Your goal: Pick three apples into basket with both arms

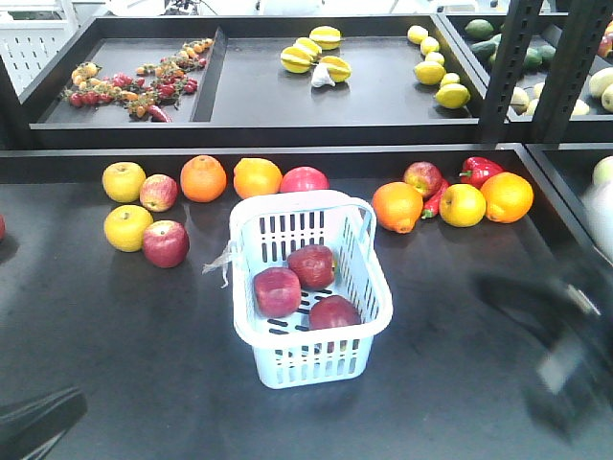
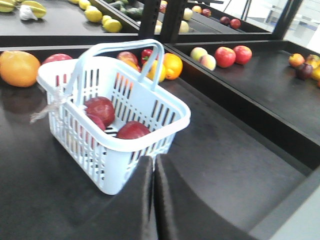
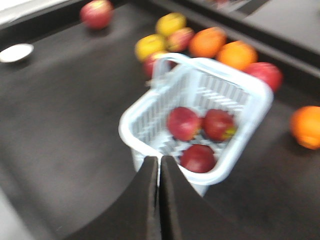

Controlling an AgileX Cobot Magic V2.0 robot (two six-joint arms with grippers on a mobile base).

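Observation:
The pale blue-white basket [image 1: 373,292] stands in the middle of the dark table. Three deep red apples lie inside it: one at the back [image 1: 312,265], one at the left [image 1: 277,291], one at the front [image 1: 334,312]. The left wrist view shows the basket [image 2: 170,125] with the apples [image 2: 100,110] just beyond my left gripper [image 2: 153,159], which is shut and empty. My right gripper [image 3: 159,160] is shut and empty too, short of the basket [image 3: 250,130]. In the front view the left arm [image 1: 38,422] is a dark shape at bottom left, the right arm [image 1: 565,335] a blur at right.
Loose fruit lies behind the basket: yellow fruits [image 1: 124,181], apples [image 1: 166,243], oranges [image 1: 203,178] at the left, oranges [image 1: 397,206] and a red pepper [image 1: 479,170] at the right. A raised back shelf [image 1: 287,134] holds more produce. A black upright post [image 1: 503,67] stands at right.

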